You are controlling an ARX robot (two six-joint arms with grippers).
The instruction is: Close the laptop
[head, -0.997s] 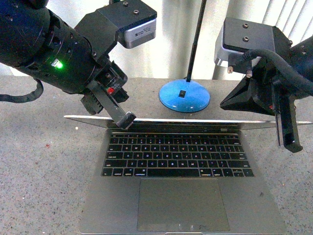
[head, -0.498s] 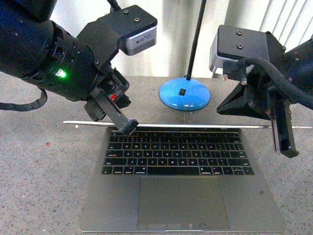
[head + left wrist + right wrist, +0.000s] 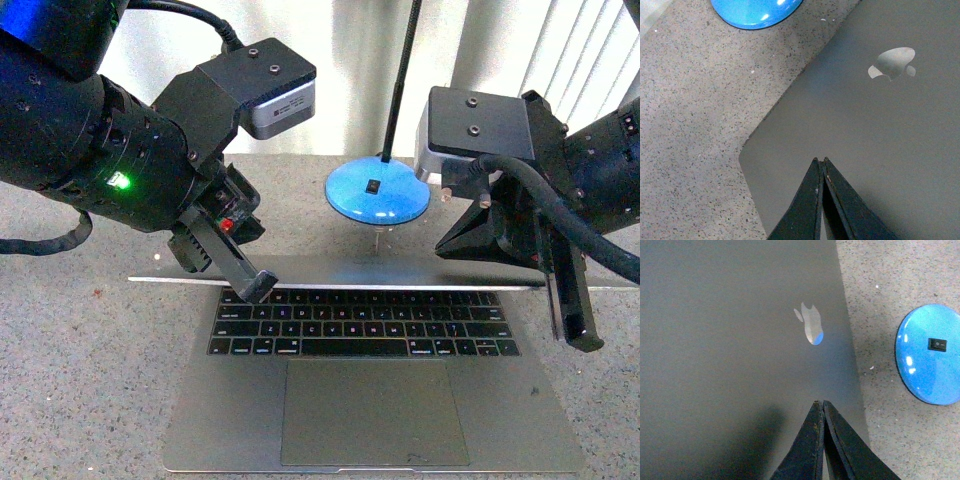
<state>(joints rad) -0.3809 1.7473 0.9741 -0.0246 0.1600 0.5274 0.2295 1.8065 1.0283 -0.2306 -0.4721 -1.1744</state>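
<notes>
Laptop (image 3: 375, 410) on speckled tabletop (image 3: 80, 380), blue lamp base (image 3: 378, 195)

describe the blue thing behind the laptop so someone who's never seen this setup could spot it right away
Find the grey laptop on the speckled table; on the table just beyond its lid sits a low round base. It is glossy bright blue, with a small black switch on top and a thin black stem rising from it, the only brightly coloured thing on the table.
</notes>
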